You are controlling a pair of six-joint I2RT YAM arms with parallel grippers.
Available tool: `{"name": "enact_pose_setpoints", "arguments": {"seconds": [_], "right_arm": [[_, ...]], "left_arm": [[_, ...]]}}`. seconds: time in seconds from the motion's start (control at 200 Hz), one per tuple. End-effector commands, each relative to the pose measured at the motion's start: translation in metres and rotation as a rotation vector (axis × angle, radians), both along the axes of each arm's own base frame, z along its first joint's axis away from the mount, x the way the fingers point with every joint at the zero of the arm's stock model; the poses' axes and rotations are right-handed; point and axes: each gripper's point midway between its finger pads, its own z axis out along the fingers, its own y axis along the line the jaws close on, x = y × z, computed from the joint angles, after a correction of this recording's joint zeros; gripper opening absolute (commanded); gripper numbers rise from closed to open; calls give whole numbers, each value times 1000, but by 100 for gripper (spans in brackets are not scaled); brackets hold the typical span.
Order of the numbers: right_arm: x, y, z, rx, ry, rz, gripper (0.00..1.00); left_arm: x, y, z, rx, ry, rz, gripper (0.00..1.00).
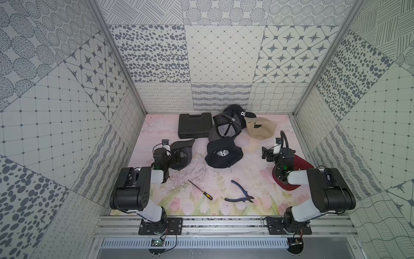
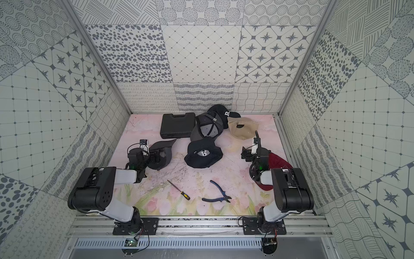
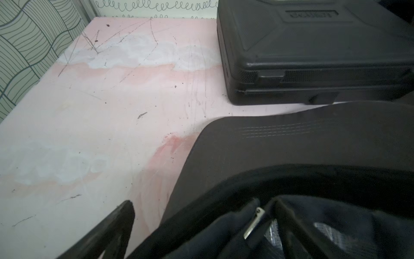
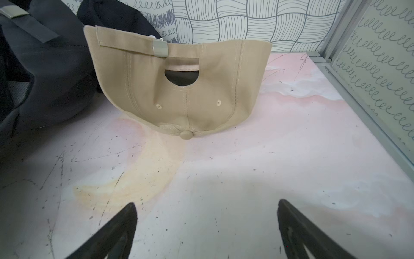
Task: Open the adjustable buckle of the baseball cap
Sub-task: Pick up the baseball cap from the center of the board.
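Note:
A dark grey baseball cap lies at the left of the mat. My left gripper hangs open over its back. In the left wrist view the cap's brim fills the right side, and its strap with a silver metal buckle lies between the spread fingers of the left gripper. My right gripper stands open above bare mat, nothing between its fingers. It faces a tan cap whose strap carries a metal buckle.
A black cap with a white logo sits mid-mat, a grey upturned cap and another black cap behind it. A red cap lies under the right arm. A black tool case, a screwdriver and pliers also lie here.

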Motion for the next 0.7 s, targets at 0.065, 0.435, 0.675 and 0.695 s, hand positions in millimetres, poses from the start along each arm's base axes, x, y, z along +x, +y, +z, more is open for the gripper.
{"name": "enact_pose_setpoints", "arguments": {"seconds": [0.065,0.435,0.675,0.695], "right_arm": [[10,0,16,5,-65,-2,98],[10,-1,16,8,-65,-2,98],[10,1,22,6,-81,3,92],[10,1,25,6,-83,7,92]], "left_arm": [[9,1,15,10,-64,3,99],[9,1,14,10,-63,3,99],[11,1,20,18,-79,-2,92],[11,1,24,17,-75,2,90]]}}
